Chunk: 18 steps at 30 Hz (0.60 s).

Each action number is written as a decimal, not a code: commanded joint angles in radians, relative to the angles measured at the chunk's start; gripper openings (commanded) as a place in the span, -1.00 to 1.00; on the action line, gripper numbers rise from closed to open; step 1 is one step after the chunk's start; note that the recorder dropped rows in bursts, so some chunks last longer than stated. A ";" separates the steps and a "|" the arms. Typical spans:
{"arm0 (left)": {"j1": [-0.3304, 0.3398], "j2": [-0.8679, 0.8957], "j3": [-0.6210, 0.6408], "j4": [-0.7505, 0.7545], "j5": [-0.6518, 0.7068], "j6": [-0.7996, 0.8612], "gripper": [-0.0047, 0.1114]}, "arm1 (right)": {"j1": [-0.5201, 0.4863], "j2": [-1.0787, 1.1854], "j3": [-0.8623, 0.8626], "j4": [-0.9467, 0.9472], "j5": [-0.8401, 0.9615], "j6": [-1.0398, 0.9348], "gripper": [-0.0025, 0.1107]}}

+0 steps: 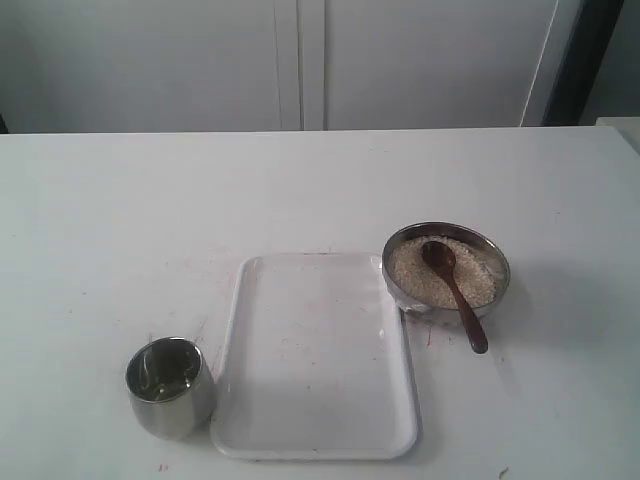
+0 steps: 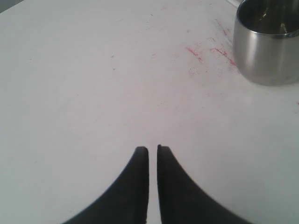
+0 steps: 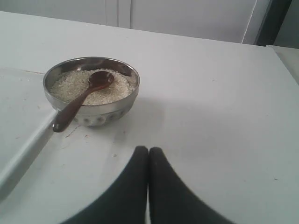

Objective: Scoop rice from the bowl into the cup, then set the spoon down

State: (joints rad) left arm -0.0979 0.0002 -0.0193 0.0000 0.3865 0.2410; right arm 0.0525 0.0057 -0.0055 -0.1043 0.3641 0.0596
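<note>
Steel cup point(image 1: 168, 388) stands upright nearest the camera, just left of a white rectangular tray point(image 1: 315, 380). Beyond the tray's right corner, the steel bowl point(image 1: 400, 296) holds rice point(image 1: 478, 275). The wooden spoon point(image 1: 455, 290) lies in it, handle over the near rim. Left gripper point(image 2: 153, 149) is slightly open and right gripper point(image 3: 148, 150) is closed, both holding nothing, above the white table point(image 1: 150, 220).

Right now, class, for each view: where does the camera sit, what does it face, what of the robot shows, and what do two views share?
Exterior: high, looking down on the table, steel cup, white tray, bowl of rice with wooden spoon; no robot part.
Left wrist: low over the table, facing the steel cup; left gripper shows.
Right wrist: low, facing the bowl; right gripper shows.
Shared: exterior and right wrist both show bowl and wooden spoon.
</note>
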 commanded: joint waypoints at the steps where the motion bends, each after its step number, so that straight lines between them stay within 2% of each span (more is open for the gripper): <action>1: -0.005 0.000 0.009 -0.006 0.048 -0.006 -0.67 | -0.004 -0.006 0.005 0.000 -0.016 0.000 -0.96; 14: -0.005 0.000 0.009 -0.006 0.048 -0.006 -0.67 | -0.004 -0.006 0.005 -0.015 -0.024 -0.037 -0.96; 18: -0.005 0.000 0.009 -0.006 0.048 -0.006 -0.67 | -0.004 -0.006 0.005 -0.026 -0.184 -0.039 -0.96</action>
State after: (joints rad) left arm -0.0979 0.0002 -0.0193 0.0000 0.3865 0.2410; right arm 0.0525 0.0057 -0.0052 -0.1209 0.3045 0.0355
